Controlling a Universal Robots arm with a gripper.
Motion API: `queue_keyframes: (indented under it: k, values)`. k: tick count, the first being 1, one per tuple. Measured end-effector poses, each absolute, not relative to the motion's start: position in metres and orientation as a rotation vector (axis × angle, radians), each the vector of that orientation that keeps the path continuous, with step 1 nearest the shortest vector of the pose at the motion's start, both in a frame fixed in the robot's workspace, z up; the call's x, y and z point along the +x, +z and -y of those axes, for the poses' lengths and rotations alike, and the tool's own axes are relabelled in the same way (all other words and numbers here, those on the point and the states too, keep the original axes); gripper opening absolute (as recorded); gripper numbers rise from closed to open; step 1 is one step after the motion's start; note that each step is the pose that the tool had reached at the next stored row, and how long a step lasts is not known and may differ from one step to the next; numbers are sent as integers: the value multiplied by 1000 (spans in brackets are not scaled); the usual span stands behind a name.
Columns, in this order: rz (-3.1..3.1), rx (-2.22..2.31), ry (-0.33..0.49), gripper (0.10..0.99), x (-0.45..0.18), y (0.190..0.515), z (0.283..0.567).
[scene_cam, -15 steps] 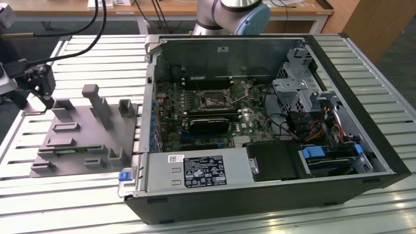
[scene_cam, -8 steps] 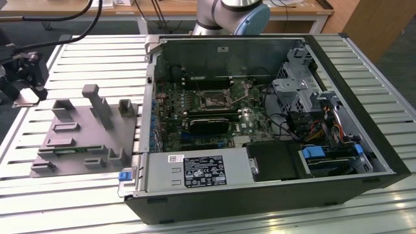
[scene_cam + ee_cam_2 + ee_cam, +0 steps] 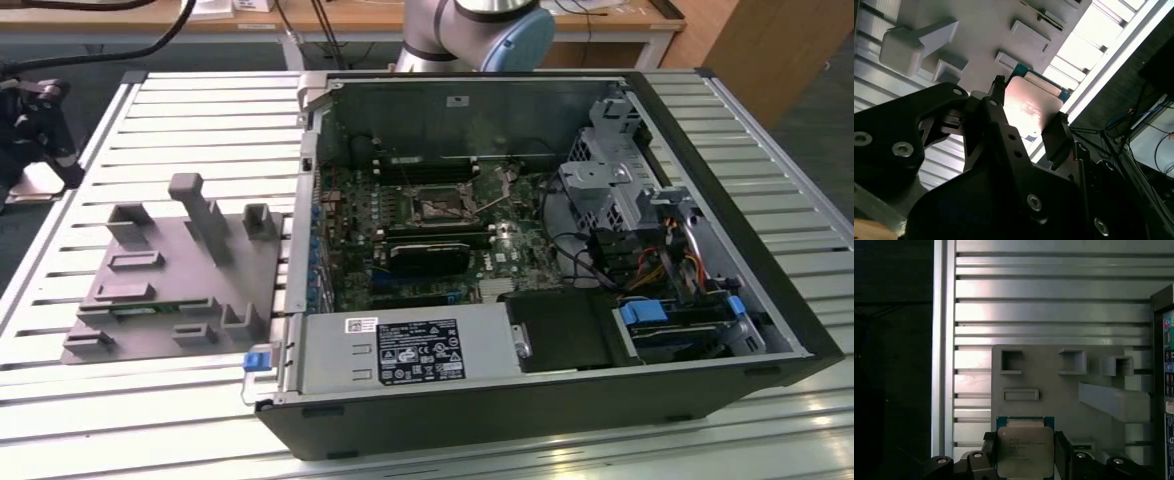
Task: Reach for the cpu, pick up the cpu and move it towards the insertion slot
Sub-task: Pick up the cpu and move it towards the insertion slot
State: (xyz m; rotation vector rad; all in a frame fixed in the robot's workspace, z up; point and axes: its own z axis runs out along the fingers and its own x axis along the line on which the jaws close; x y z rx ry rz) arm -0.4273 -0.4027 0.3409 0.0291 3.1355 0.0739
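Observation:
The cpu (image 3: 1024,442) is a flat square chip with a silvery top and a green rim. My gripper (image 3: 1025,454) is shut on it, one black finger on each side. In the second wrist view the cpu (image 3: 1034,107) hangs between the same fingers (image 3: 1056,132) of the gripper (image 3: 1030,100), well above the grey fixture block (image 3: 979,30). The insertion slot (image 3: 438,207) is a square socket with a dark centre and metal frame. It sits on the green motherboard inside the open computer case, towards the exterior view's right of the fixture block (image 3: 160,290).
The case's walls (image 3: 694,120) stand up around the motherboard. A black card (image 3: 427,255) lies just in front of the socket, and a power supply (image 3: 400,350) fills the near side. Posts rise from the fixture (image 3: 1054,390). The slatted table (image 3: 200,110) carries everything.

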Motion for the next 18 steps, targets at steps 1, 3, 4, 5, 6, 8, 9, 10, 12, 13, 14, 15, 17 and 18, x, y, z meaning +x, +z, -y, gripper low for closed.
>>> queue_keyframes:
  k: [1,3,4,5,6,8,9,10,12,13,14,15,17,18]
  values:
    - [-3135,30,74,545,-427,344,403]
    - [-3135,31,74,545,-427,349,403]
    - [-3135,32,75,545,-427,352,403]
    - [-3135,33,75,545,-428,356,403]
    - [-3135,33,76,545,-428,359,403]
    - [-3135,34,76,545,-428,365,403]
    - [-3135,34,76,545,-428,369,403]
    - [-3135,34,76,545,-428,373,403]
    - [-3135,34,76,545,-428,381,403]
    - [-3135,34,77,545,-428,385,403]
    - [-3135,34,77,545,-428,389,403]
    - [-3135,34,78,545,-428,393,402]
    - [-3135,34,78,545,-428,400,402]
    - [-3135,34,79,545,-428,404,402]
